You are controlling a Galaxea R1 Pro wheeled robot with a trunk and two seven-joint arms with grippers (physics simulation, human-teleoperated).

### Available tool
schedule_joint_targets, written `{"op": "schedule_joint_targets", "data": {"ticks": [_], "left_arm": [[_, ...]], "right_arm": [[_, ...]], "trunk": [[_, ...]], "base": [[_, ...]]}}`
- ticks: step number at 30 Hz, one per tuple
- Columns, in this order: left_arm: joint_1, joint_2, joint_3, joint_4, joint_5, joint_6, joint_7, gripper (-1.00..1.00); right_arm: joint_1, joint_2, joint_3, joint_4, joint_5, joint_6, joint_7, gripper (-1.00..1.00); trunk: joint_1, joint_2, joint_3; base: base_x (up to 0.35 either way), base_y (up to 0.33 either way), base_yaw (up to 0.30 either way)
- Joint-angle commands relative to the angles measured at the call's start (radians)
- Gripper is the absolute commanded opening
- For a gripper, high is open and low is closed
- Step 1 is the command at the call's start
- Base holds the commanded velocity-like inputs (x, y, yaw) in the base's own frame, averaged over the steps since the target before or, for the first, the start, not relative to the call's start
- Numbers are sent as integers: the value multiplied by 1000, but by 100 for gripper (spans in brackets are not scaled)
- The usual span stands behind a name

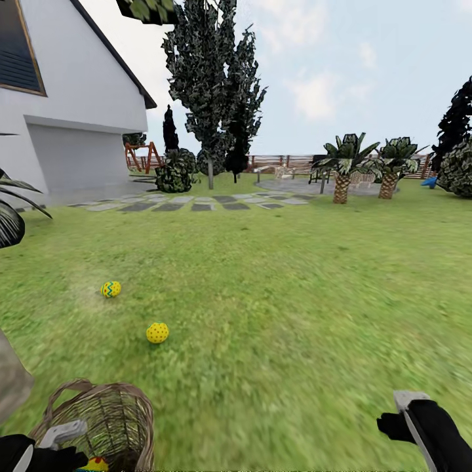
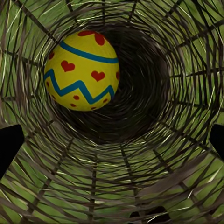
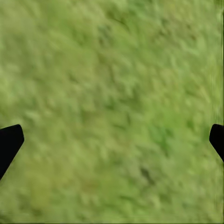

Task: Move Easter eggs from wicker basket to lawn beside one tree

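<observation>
1. Head view: the left tool [image 1: 62, 438] sits at the mouth of the wicker basket [image 1: 111, 410], with one grey finger lying over the rim on the robot's side. Its spread cannot be judged from here. The basket rests on the lawn [image 1: 282, 295] close in front of the robot, its small loop handle on the rim's far side.
2. Head view: a third egg [image 1: 96, 464] peeks out from inside the basket, right beside the left tool. Two Easter eggs lie on the grass beyond the basket: a dotted egg [image 1: 157, 332] nearer to it, and a zigzag egg [image 1: 111, 289] farther off and well apart from the first.
3. Head view: the right tool [image 1: 419, 426] hangs over bare grass, well to the right of the basket, carrying nothing.
4. Head view: far beyond the basket, a grey stepping-stone path [image 1: 196, 202] crosses in front of a white house [image 1: 72, 118]; a tall tree [image 1: 213, 85], short palms [image 1: 342, 167] and a wooden fence [image 1: 288, 162] stand behind it.
5. Left wrist view: the camera looks down into the basket's woven wall [image 2: 140, 177]. The yellow egg, with blue zigzag and red hearts, rests against the weave deep inside. The dark fingertips [image 2: 9, 147] stand wide apart at either side, not touching the egg.
6. Right wrist view: blurred grass [image 3: 112, 102], with the fingertips [image 3: 8, 142] spread wide and nothing between them.
</observation>
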Motion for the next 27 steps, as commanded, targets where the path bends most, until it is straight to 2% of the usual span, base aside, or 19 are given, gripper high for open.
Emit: {"op": "schedule_joint_targets", "data": {"ticks": [1, 4, 7, 9, 11, 14, 16, 19, 22, 27], "left_arm": [[-1, 0, 2, -1, 3, 5, -2, 100], [-1, 0, 2, -1, 3, 5, -2, 100], [-1, 0, 2, -1, 3, 5, -2, 100], [-1, 0, 2, -1, 3, 5, -2, 100], [-1, 1, 2, -1, 3, 5, -2, 100], [-1, 2, 3, -1, 3, 6, -2, 100], [-1, 2, 3, -1, 4, 7, -2, 100], [-1, 2, 3, -1, 4, 7, -2, 100], [-1, 3, 3, -1, 4, 7, -2, 100], [-1, 3, 3, -3, 6, 8, -2, 100]], "right_arm": [[0, 0, -1, -11, 7, 1, 11, 100], [-1, -2, -1, -43, 5, -5, 43, 100], [-2, -3, -1, -124, 3, -5, 68, 100], [-2, 3, -1, -176, -28, -7, 72, 100], [-2, 8, 0, -187, -61, -15, 70, 100], [-2, 13, 3, -195, -65, -33, 62, 100], [-2, 2, 17, -201, -58, -33, 68, 100], [-2, -33, 24, -223, -59, -55, 110, 100], [-2, -38, 27, -224, -50, -130, 113, 100], [-2, -43, 7, -254, -63, -137, 110, 100]], "trunk": [[4, -8, -4], [15, -29, -14], [27, -50, -23], [34, -64, -29], [42, -78, -36], [54, -99, -45], [61, -113, -51], [73, -133, -61], [74, -134, -72], [76, -135, -92]], "base": [[0, 0, 0], [0, 0, 0], [0, 0, 0], [0, 0, 0], [0, 0, 0], [0, 0, 0], [0, 0, 0], [0, 0, 0], [0, 0, 0], [0, 0, 0]]}}
